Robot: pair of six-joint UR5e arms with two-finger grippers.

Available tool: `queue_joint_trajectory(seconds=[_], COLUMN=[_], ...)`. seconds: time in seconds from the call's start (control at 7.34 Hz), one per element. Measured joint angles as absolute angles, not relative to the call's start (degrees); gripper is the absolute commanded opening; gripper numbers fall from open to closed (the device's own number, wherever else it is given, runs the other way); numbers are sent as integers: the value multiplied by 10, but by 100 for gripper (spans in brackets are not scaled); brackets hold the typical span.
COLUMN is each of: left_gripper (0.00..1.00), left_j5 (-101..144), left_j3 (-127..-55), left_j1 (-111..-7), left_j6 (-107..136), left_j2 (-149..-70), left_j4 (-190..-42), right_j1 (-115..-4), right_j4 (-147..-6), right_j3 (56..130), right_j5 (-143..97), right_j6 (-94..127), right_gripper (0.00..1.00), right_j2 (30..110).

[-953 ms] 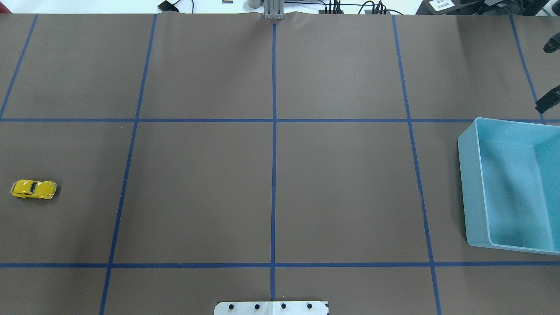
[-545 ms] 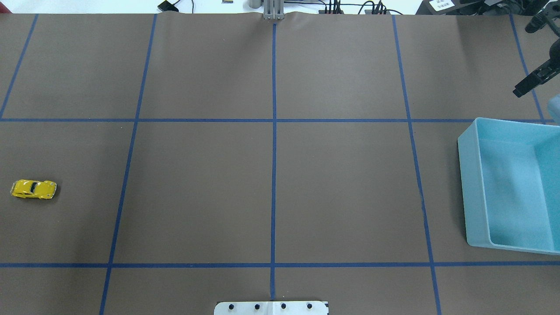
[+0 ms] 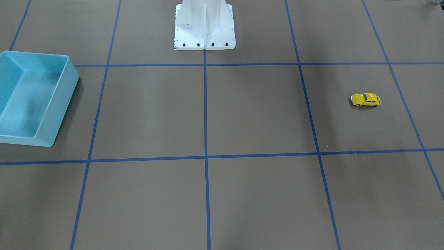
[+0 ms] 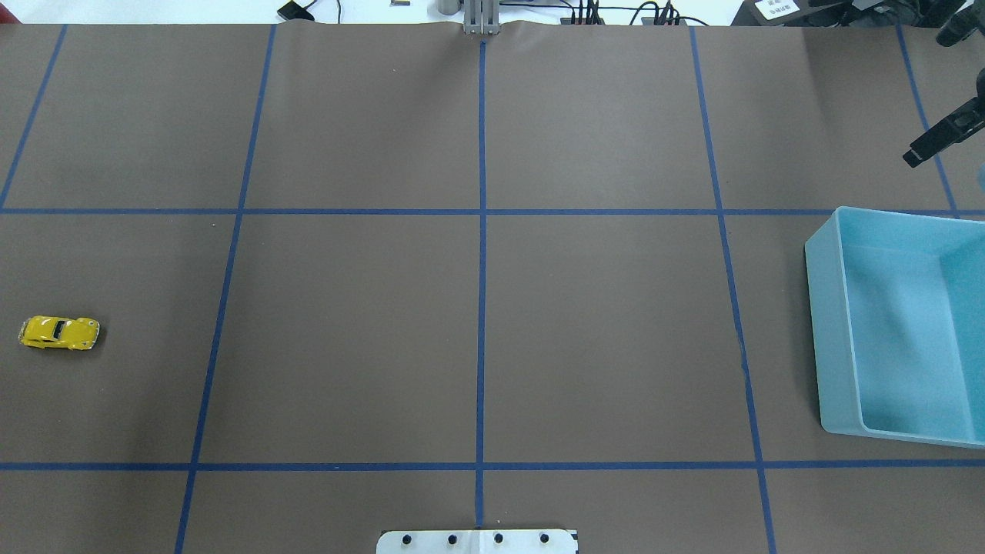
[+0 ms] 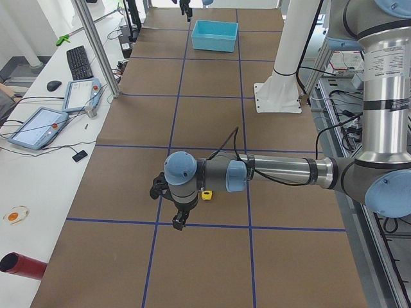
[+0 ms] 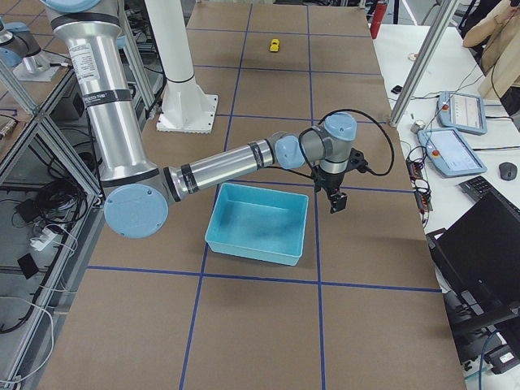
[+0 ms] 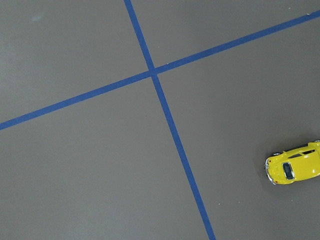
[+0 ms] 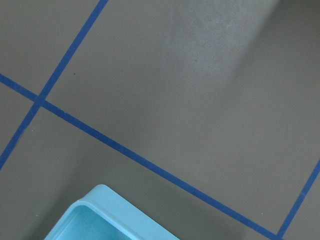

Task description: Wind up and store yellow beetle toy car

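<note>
The yellow beetle toy car (image 4: 59,332) is sitting on its wheels on the brown table (image 4: 346,346). It is resting far out on the robot's left side, inside one of the squares made by the blue tape lines (image 4: 482,269). Nothing is touching it. In the front-facing view the car (image 3: 365,99) is showing up on the right side. In the left wrist view it (image 7: 295,169) is peeking in at the right edge, seen from above.

The left gripper (image 5: 167,205) is hanging over the table close to the car (image 5: 206,195), with the car showing just beside the wrist. I cannot tell if this claw is open or closed, because only the side view is showing it.

Way over on the robot's right side, well apart from the car, the light blue bin (image 4: 823,323) is sitting flat on the table. Its smooth blue floor is showing all the way across, and its walls (image 3: 59,104) are standing up straight. The car is not in the bin.

The right gripper (image 4: 923,100) is hanging in the air near the bin's far corner, outside the bin (image 6: 252,244). Its two dark fingers (image 4: 935,140) are standing wide apart and are not holding anything. The right wrist view is catching just one rounded corner of the bin (image 8: 115,220).

The robot's white base (image 3: 204,27) is standing at the middle of the table's edge.
</note>
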State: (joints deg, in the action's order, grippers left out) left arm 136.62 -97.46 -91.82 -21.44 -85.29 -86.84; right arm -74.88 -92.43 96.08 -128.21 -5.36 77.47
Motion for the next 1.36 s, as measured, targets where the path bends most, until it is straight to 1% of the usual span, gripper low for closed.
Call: queue_joint_trajectory(seconds=[0.27, 0.95, 1.36], left_gripper=[100, 100, 100], left_j5=[1366, 1366, 1366], left_j3=[-976, -984, -990], left_j1=[-918, -918, -918], left_j6=[-214, -214, -214], left_j2=[-856, -856, -856], left_j4=[-868, -868, -868], right_j1=[-788, -836, -840], right_j4=[-927, -925, -925], right_j3=[939, 933, 925], right_j5=[-1309, -1326, -1326], right_j6=[-19, 10, 10], right_gripper=[100, 100, 100], right_j2=[815, 847, 849])
